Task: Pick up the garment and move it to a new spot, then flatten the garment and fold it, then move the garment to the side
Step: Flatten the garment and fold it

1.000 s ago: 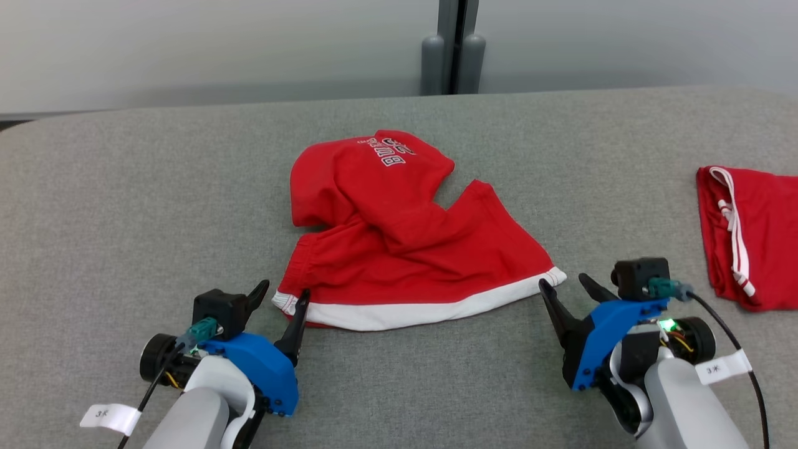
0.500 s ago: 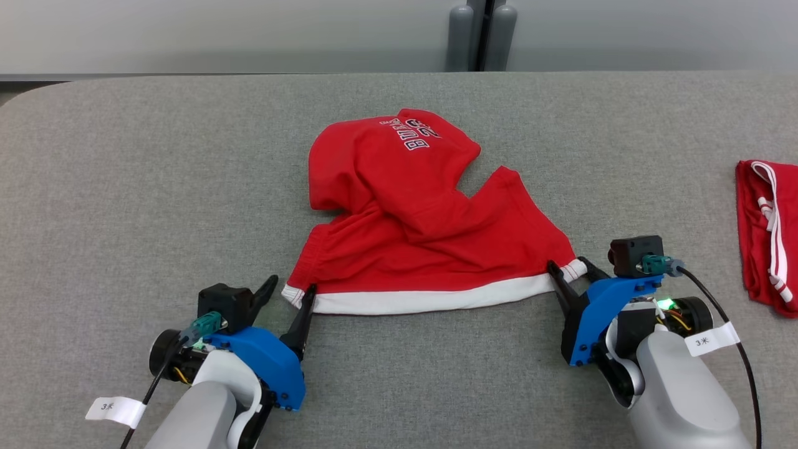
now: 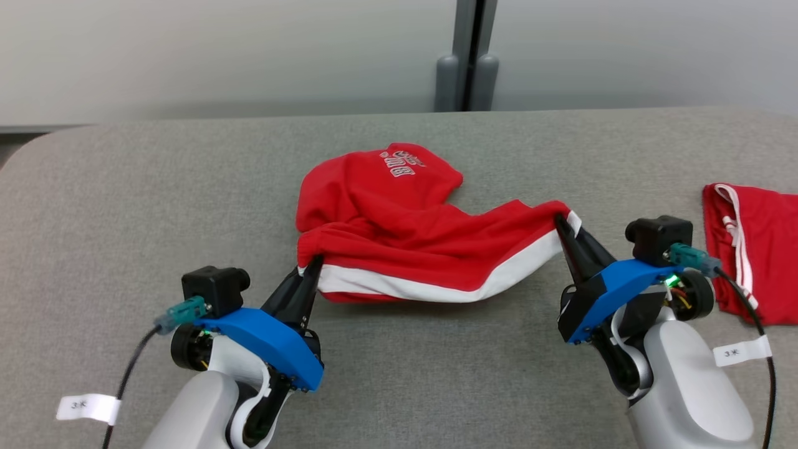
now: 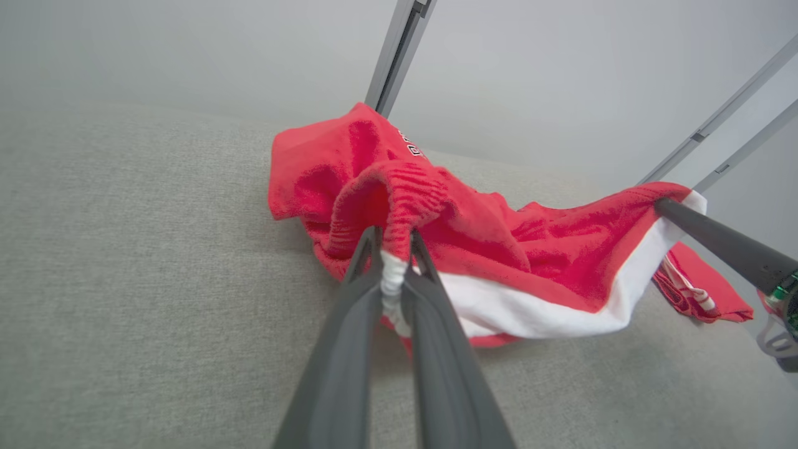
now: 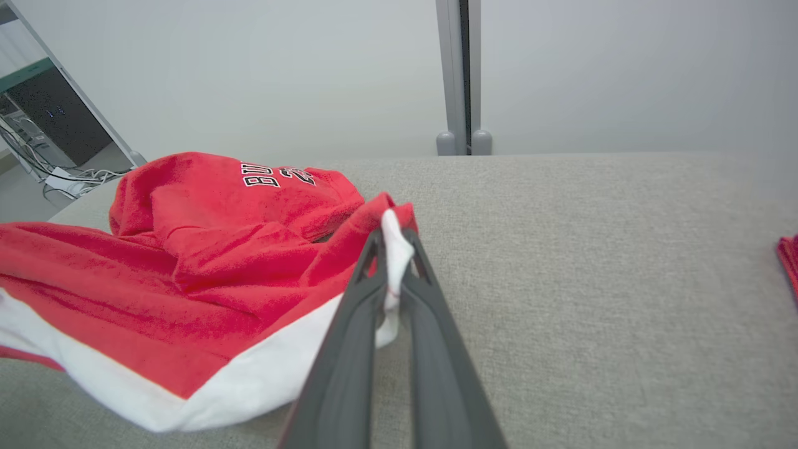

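Red shorts [image 3: 411, 218] with a white band sag between two claws, their far part resting on the grey table [image 3: 124, 206]. The left claw [image 3: 312, 265] pinches one band corner and the right claw [image 3: 563, 224] the other, likely so the cloth lifts spread out for carrying.

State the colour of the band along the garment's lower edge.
White band on the red garment; head view best.
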Controlling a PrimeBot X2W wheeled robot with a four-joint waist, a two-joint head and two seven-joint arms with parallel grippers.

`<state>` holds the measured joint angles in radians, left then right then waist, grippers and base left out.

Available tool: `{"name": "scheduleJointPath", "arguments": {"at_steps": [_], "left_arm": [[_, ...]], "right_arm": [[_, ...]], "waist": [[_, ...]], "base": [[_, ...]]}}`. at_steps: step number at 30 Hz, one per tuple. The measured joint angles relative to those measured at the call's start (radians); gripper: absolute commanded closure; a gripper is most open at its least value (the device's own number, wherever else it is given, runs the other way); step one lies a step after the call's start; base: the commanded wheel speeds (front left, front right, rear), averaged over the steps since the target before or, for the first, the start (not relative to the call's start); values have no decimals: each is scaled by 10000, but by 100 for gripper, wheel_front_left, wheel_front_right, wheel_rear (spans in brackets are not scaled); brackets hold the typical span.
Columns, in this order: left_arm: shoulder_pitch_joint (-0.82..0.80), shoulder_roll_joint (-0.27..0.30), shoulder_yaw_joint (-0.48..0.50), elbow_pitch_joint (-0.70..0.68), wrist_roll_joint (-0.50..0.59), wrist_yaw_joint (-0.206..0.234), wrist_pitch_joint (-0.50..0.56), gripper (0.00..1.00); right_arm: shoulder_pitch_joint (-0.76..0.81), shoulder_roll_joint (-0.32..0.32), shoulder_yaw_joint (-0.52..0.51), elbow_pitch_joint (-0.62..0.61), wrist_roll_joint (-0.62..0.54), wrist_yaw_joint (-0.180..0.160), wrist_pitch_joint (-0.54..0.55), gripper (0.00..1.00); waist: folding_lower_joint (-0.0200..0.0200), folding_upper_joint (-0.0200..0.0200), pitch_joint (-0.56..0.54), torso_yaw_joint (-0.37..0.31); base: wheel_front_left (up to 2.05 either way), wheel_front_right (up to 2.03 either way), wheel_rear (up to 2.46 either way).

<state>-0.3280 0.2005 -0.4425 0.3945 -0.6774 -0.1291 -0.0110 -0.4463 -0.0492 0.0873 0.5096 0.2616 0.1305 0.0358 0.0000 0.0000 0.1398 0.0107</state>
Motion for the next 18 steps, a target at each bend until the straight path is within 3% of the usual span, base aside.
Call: {"name": "scheduleJointPath", "arguments": {"at_steps": [7,13,18], "left_arm": [[588,863,403,-3083,-1818,123,2063,100],[191,1450,905,-5427,-2800,949,3837,100],[-1376,1969,1210,-6343,-2941,1547,5152,100]], "right_arm": [[939,-94,-368,-3868,-52,0,1363,100],[1049,-527,-679,-7177,-226,0,2894,100],[-153,-1014,-698,-8101,-313,0,3774,100]], "waist": [[-1,0,-433,-448],[-1,0,-126,-721],[-1,0,637,-1002]], "base": [[0,0,0],[0,0,0],[0,0,0]]}}
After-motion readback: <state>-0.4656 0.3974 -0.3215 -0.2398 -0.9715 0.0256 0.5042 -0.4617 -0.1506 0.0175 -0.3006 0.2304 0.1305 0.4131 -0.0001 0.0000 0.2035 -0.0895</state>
